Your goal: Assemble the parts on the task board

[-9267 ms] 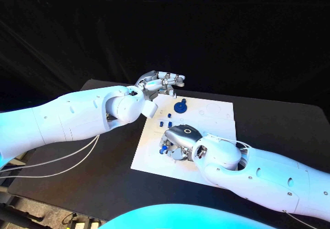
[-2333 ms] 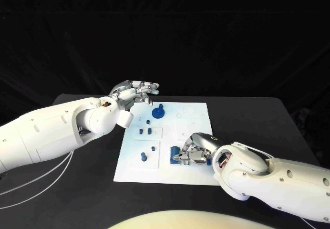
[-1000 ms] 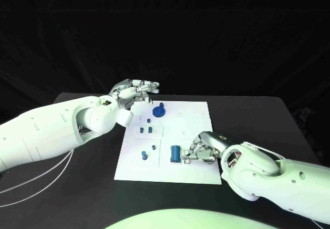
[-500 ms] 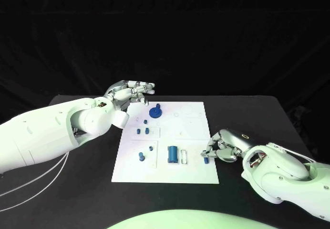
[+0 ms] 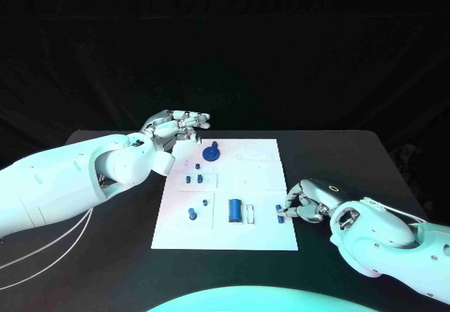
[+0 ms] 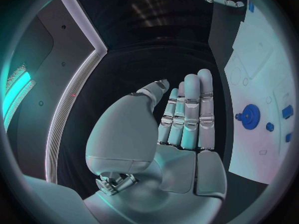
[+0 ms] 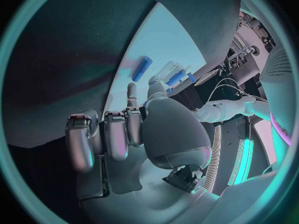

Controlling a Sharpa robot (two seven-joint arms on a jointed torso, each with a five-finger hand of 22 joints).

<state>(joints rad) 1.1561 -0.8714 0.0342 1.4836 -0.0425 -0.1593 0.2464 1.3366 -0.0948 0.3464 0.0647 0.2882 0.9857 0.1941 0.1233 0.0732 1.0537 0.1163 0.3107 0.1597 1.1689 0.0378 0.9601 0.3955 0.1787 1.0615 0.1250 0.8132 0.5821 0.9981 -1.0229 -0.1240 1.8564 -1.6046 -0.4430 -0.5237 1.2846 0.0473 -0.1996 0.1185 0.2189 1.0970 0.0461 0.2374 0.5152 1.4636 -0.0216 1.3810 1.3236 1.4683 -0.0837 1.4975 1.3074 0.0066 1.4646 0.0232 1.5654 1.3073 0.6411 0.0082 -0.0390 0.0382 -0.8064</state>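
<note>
Since half a second earlier, my right hand (image 5: 307, 207) had barely shifted, staying at the task board's (image 5: 267, 182) right edge, about four o'clock from its centre, fingers curled in; whether it held anything I could not tell. My left hand (image 5: 178, 123) stayed raised past the board's eleven o'clock corner, fingers loosely apart, empty. On the board, a blue gear (image 5: 212, 153) stood near twelve o'clock, a blue cylinder (image 5: 235, 209) near six o'clock, and a small blue peg (image 5: 280, 212) just beside my right fingers.

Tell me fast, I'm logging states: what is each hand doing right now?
Left hand: open, holding nothing, fingers straight.
Right hand: fingers curled beside a small blue peg on the board's edge; grip cannot be told.
</note>
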